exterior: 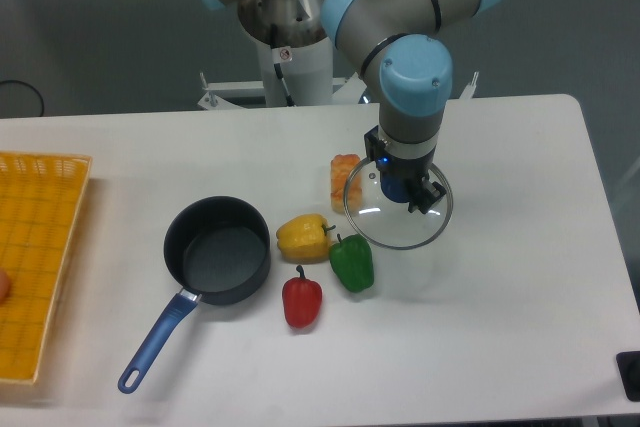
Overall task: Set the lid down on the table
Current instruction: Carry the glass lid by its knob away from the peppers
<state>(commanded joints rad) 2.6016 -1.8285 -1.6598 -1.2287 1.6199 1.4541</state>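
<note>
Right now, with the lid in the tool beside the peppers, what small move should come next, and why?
Probably carry the lid a little to the right, clear of the orange food item. The tool holds it by the knob, the pot is already uncovered, and bare tabletop seems to lie on that side.

The white table point(520, 287) carries a saucepan point(216, 250), three peppers point(327, 264) and a yellow tray point(35, 262).

No readable text, brand or number anywhere; only a small round red-ringed prohibition sticker point(286, 54) on the white robot base column point(300, 67), its inner symbol too small to make out
</note>
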